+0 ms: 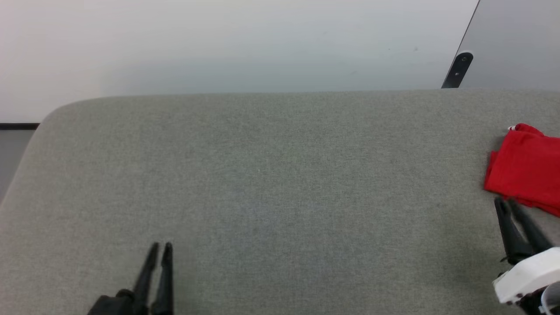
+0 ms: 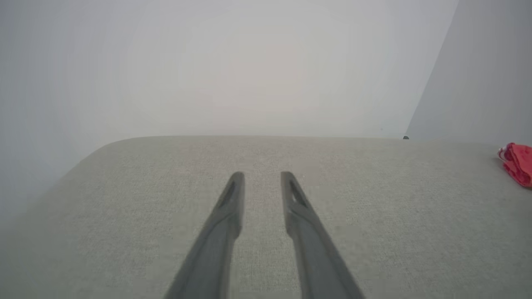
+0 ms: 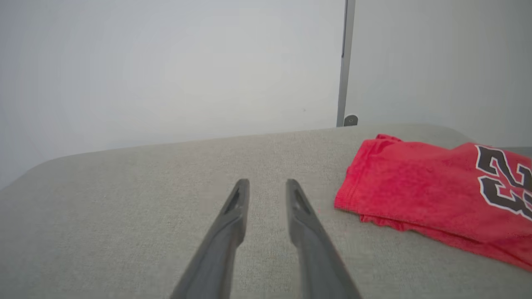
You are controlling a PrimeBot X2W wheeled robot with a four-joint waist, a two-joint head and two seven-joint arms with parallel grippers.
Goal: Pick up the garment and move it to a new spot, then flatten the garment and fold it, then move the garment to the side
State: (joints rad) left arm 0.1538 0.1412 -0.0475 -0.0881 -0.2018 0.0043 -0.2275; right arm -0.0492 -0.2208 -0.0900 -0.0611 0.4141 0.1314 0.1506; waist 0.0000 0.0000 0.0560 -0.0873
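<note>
Head view: your garment (image 1: 525, 166) lies folded over at the right edge of the grey fabric surface (image 1: 280, 175), cut off by the frame. The right gripper (image 1: 506, 203) has its tips just beside the garment's near edge. The left gripper (image 1: 161, 247) is low left, well apart.

Left wrist view: fingers parted, nothing between them.

Right wrist view: fingers parted, empty, garment to their right. Readable print: black-and-white "23" (image 3: 503, 178), partly cropped.
</note>
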